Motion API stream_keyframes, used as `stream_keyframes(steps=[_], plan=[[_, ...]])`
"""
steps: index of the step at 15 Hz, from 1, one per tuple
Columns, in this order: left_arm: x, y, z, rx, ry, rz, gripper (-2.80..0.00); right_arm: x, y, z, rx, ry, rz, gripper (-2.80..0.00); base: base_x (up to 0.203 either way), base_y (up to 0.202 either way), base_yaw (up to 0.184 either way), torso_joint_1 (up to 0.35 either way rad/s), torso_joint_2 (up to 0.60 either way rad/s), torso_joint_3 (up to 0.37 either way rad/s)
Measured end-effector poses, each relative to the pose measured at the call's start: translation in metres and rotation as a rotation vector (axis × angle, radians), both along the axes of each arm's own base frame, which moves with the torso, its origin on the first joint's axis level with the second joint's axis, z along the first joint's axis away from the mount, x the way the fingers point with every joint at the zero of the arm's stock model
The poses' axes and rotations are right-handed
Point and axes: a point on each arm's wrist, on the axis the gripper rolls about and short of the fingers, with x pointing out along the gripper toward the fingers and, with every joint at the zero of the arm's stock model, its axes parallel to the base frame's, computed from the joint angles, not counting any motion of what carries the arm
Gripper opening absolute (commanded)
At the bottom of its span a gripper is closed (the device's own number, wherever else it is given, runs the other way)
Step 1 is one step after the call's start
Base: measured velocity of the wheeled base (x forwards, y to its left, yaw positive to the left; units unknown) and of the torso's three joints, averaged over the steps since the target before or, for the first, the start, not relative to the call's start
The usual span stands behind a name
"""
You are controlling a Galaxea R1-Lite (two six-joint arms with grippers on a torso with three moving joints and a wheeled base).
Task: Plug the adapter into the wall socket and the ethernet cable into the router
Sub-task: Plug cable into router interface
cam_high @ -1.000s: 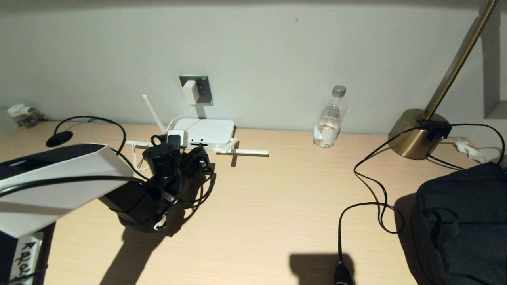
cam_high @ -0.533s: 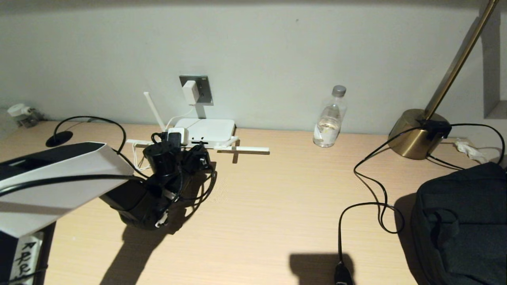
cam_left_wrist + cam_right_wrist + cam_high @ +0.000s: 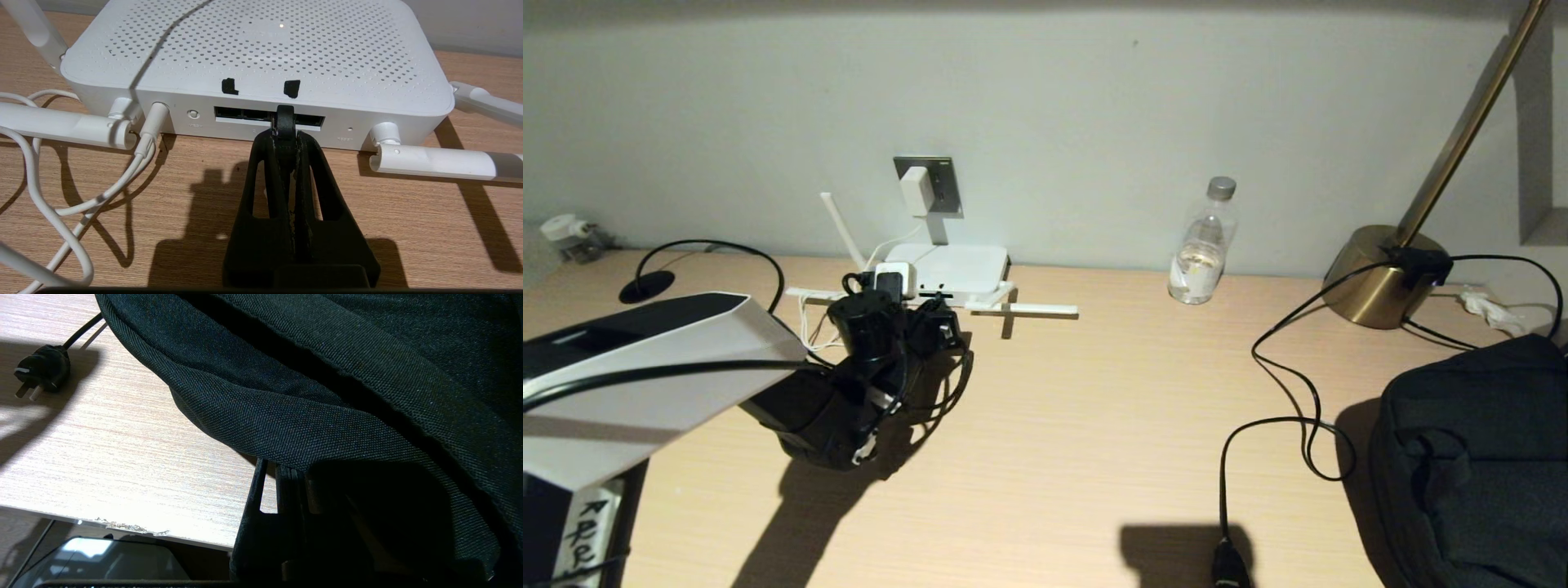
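The white adapter (image 3: pixel 915 190) sits plugged into the grey wall socket (image 3: pixel 941 186), and its thin white cord (image 3: pixel 143 151) runs down to the router's front. The flat white router (image 3: pixel 952 267) (image 3: pixel 261 49) lies against the wall under the socket, antennas spread. My left gripper (image 3: pixel 929 309) (image 3: pixel 285 136) is shut on the end of the black ethernet cable (image 3: pixel 715 242). The cable's plug end (image 3: pixel 285 118) is at the router's dark port row (image 3: pixel 245 114). My right gripper (image 3: pixel 286 473) stays parked at the desk's near right edge under a dark bag, fingers close together.
A water bottle (image 3: pixel 1203 245) stands by the wall. A brass lamp base (image 3: pixel 1376 278) stands at the right. Its thin black cord (image 3: pixel 1282 384) ends in a plug (image 3: pixel 39 373) on the desk. The dark bag (image 3: pixel 1478 465) fills the near right corner.
My left gripper has moved forward with the cable end, up to the router's ports. The router has slid back a little toward the wall.
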Motion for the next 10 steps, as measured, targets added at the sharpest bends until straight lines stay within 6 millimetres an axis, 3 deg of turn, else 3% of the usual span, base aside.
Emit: stream_keyframes(steps=[10], plan=[[0.0010,-0.0007,-0.0041,-0.008,0.010,-0.009,-2.80,0.0000,0.0000,0.0000,0.000,0.000,0.000,-2.80,0.000,0.000,0.000,0.000,0.00,0.000]])
